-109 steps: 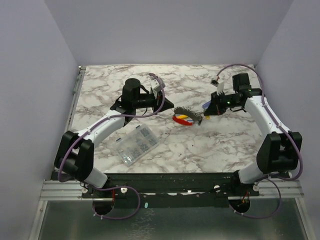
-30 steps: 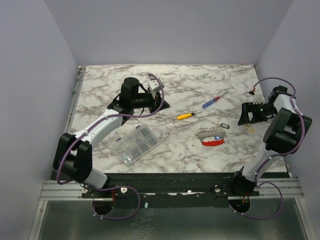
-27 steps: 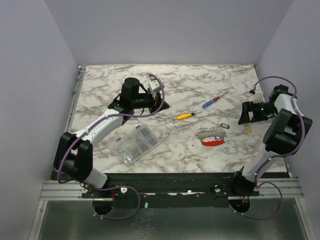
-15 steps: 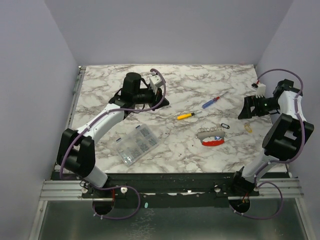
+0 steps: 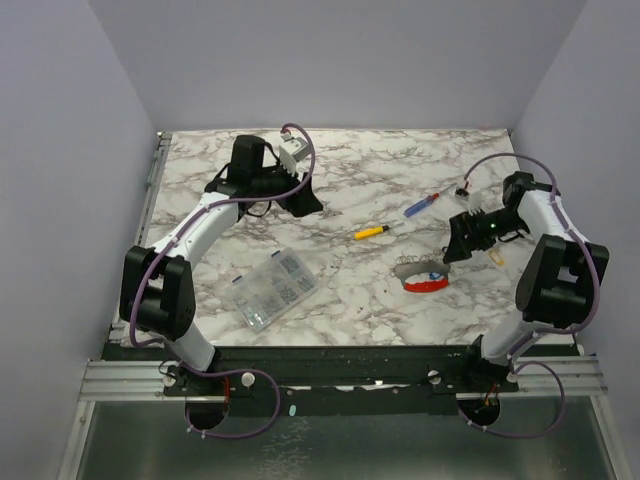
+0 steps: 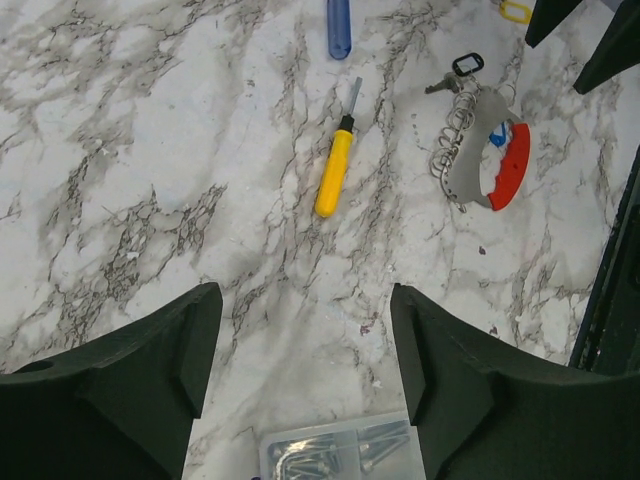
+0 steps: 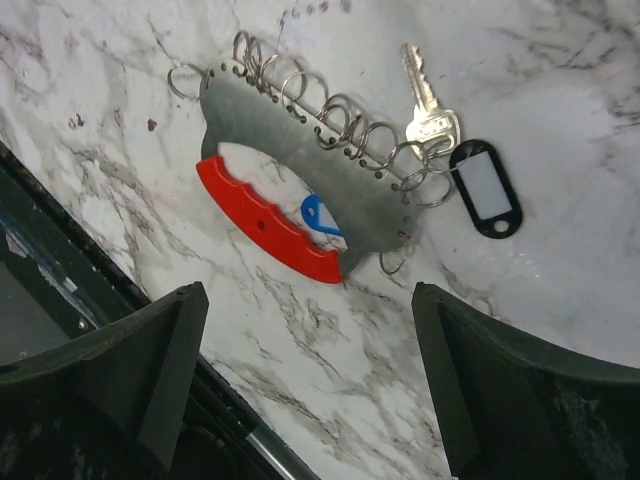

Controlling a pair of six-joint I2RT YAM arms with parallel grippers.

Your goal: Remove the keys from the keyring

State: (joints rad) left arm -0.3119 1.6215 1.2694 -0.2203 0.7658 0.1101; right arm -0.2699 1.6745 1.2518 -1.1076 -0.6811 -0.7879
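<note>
Two hands wide, left hand [image 6: 300,300], right hand [image 7: 310,300], grey keyring [image 7: 290,150] with red band, black-tagged key [image 7: 425,105].

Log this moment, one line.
left claw: open, empty | right claw: open, aimed at red-and-grey keyring | silver key with black tag: on keyring

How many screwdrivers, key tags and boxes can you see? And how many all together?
Screwdrivers: 2, yellow screwdriver, blue-and-red screwdriver
Key tags: 3, black tag, blue tag, yellow tag
Boxes: 1, clear box
Total: 6
</note>
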